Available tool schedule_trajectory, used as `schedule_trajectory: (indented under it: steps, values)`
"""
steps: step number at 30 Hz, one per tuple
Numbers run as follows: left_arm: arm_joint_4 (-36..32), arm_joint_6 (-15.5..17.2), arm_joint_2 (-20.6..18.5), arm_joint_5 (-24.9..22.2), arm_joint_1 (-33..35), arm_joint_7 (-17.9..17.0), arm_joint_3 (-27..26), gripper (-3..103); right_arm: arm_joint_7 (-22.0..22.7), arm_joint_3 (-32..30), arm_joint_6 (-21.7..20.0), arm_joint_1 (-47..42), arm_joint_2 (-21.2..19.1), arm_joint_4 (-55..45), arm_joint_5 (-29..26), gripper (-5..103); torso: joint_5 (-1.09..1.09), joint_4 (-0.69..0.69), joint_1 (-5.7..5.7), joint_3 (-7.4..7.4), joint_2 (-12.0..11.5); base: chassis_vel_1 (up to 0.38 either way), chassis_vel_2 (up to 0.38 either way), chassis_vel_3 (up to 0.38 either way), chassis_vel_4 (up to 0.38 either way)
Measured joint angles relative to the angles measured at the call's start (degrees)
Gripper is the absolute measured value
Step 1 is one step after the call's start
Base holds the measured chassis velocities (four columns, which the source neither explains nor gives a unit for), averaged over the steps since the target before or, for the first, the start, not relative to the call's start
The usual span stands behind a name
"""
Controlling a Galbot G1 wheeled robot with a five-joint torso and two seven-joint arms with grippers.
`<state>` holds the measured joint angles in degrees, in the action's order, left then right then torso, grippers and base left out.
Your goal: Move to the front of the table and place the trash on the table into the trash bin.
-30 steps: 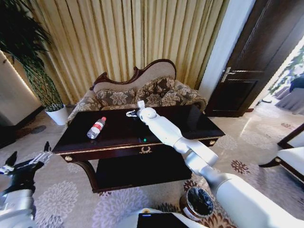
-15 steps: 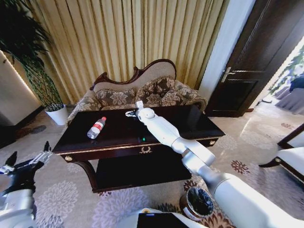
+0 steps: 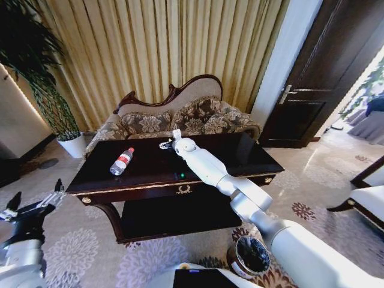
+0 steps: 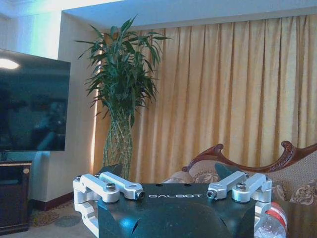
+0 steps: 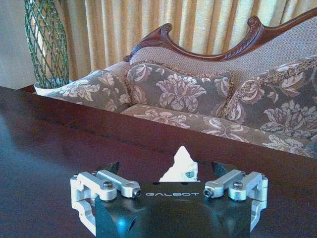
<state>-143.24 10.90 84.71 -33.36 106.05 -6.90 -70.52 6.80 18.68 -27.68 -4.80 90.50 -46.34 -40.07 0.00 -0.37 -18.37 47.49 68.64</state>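
Right now the crumpled white scrap [image 5: 180, 163] lies at the far middle of the tabletop [image 3: 150, 171], and the right tool [image 3: 166, 144] is reached out over it with its jaws spread wide, the scrap sitting between them but not gripped, judging from the right wrist view; that placement reads as lining up for a pinch; the clear bottle [image 3: 122, 161] with its red label lies on its side toward the left of the tabletop, well apart from the scrap; the trash bin [image 3: 250, 257] stands on the carpet near the robot, in front of the right half of the table, black liner open upward for drops; the left tool [image 3: 31, 207] hangs low at the near left, off the table, idle, fingers splayed and holding nothing; readable writing: "GALBOT" on both tool bodies in the wrist views; the bin's white label is too small to read; sofa [image 3: 180, 117] sits just beyond the far edge.
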Motion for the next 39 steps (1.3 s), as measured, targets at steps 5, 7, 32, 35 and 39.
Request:
schedule_trajectory:
  steps: [5, 7, 32, 35, 39]
  values:
    - [0.0, -0.02, 0.0, 0.02, -0.02, 0.02, 0.0, 100, 0.0, 0.0, 0.42, 0.04, -0.13, 0.42, 0.03, 102, 0.0, -0.01, 0.0, 0.0, 0.0, 0.0, 0.0, 0.0, 0.0]
    - [0.0, -0.02, 0.0, 0.05, -0.07, 0.02, 0.09, 100, 0.0, 0.0, 0.75, 0.04, -0.15, 0.6, 0.1, 96, 0.0, 0.0, 0.0, 0.0, 0.0, 0.0, 0.0, 0.0, 0.0]
    - [0.0, 0.03, -0.28, -0.11, -0.9, 0.04, 0.23, 100, 0.0, -1.49, 1.28, -1.58, -3.93, -6.24, 0.08, 2, 0.0, 0.0, 0.0, 0.0, 0.0, 0.0, 0.0, 0.0, 0.0]
    - [0.0, 0.04, -0.38, -0.22, -1.14, 0.04, 0.3, 100, 0.0, -3.06, 0.55, -0.97, -5.15, -9.91, -1.18, 1, 0.0, 0.0, 0.0, 0.0, 0.0, 0.0, 0.0, 0.0, 0.0]
    - [0.0, 0.05, -0.54, -0.43, -1.39, 0.02, 0.24, 100, -0.01, -5.22, -0.29, -0.55, -7.98, -15.42, -2.12, 0, 0.0, 0.01, 0.0, 0.0, 0.0, 0.0, 0.0, 0.0, 0.0]
